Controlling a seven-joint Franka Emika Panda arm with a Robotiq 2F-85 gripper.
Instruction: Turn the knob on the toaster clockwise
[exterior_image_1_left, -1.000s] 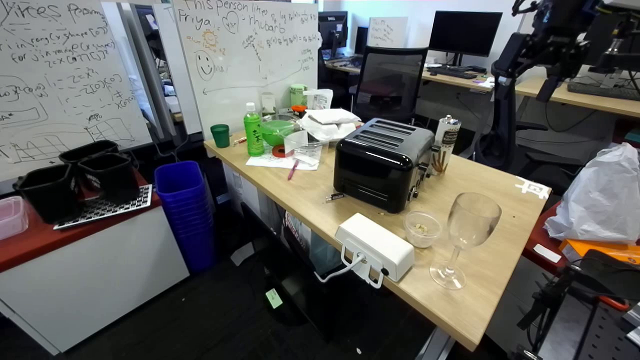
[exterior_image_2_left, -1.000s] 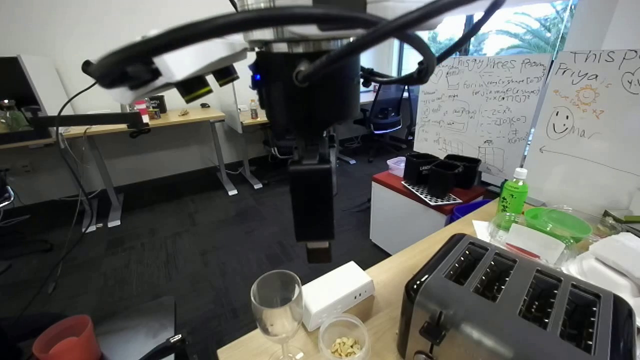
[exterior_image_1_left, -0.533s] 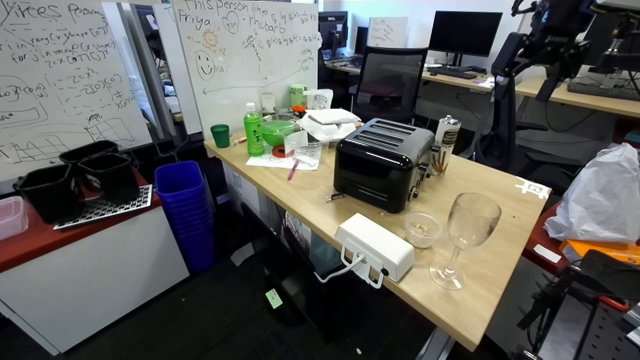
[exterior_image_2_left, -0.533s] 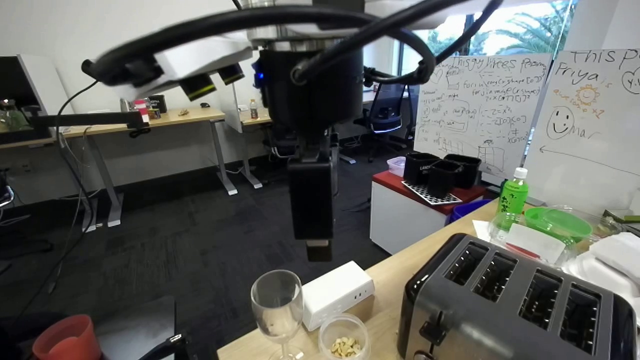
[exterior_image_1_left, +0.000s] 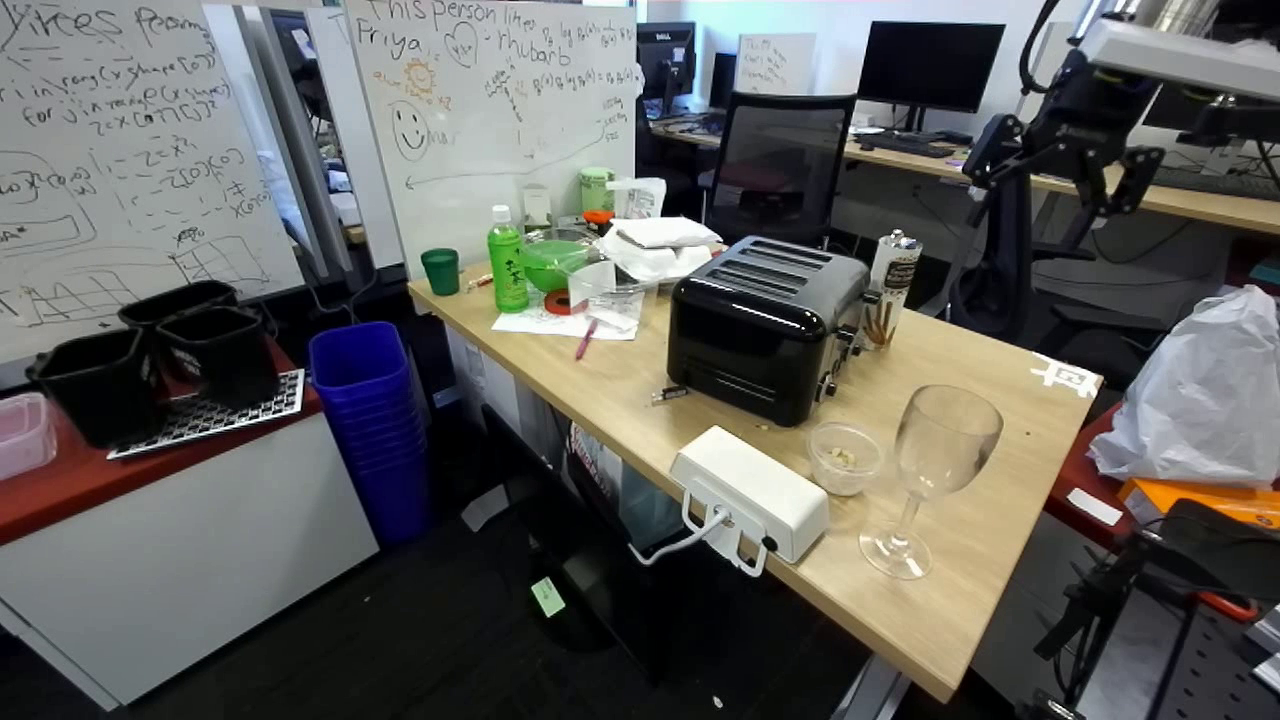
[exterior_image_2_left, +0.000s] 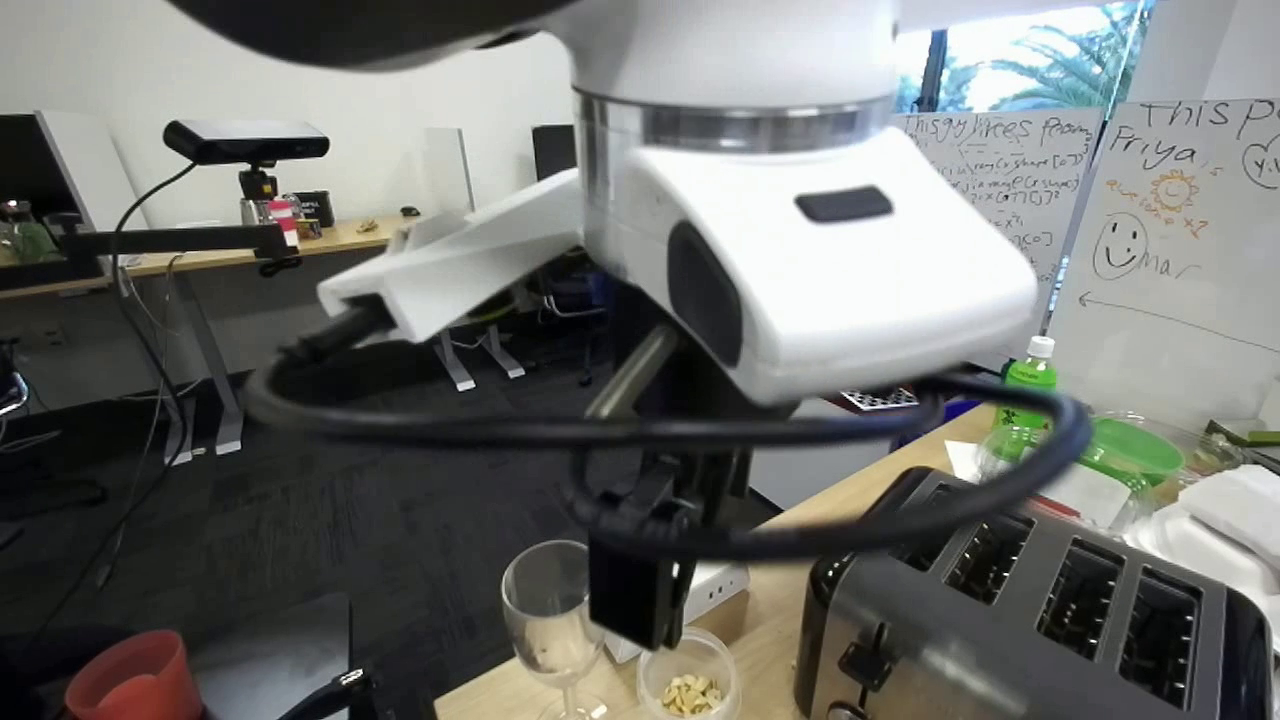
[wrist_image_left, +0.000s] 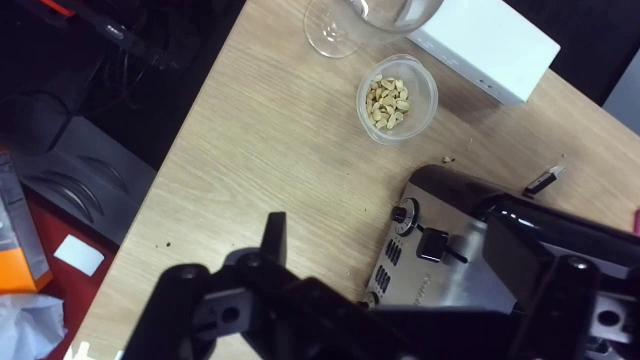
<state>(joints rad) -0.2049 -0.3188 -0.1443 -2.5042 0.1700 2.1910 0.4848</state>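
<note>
The black toaster (exterior_image_1_left: 765, 335) stands on the wooden table, and its slotted top shows in an exterior view (exterior_image_2_left: 1040, 600). In the wrist view its silvery front panel (wrist_image_left: 445, 285) faces the table's near edge. A round dial knob (wrist_image_left: 406, 216) with a black stub sits on that panel, beside the black lever (wrist_image_left: 432, 245). Part of a second knob (wrist_image_left: 371, 300) shows above my gripper's body. My gripper (wrist_image_left: 390, 235) is open and empty, its fingers wide apart. It hangs in the air above the table, apart from the toaster; it shows in both exterior views (exterior_image_1_left: 1050, 195) (exterior_image_2_left: 640, 600).
A clear cup of nuts (wrist_image_left: 397, 100), a wine glass (exterior_image_1_left: 945, 450) and a white box (exterior_image_1_left: 750, 490) stand near the toaster. A tall printed can (exterior_image_1_left: 890, 290) stands behind it. Packaging (exterior_image_1_left: 655, 250) and a green bottle (exterior_image_1_left: 508, 265) lie farther along the table (exterior_image_1_left: 1000, 400).
My arm has swung and tilted, with the white wrist now filling more of an exterior view. The gripper hangs lower and is turned, its fingers seen spread. The toaster has not moved.
</note>
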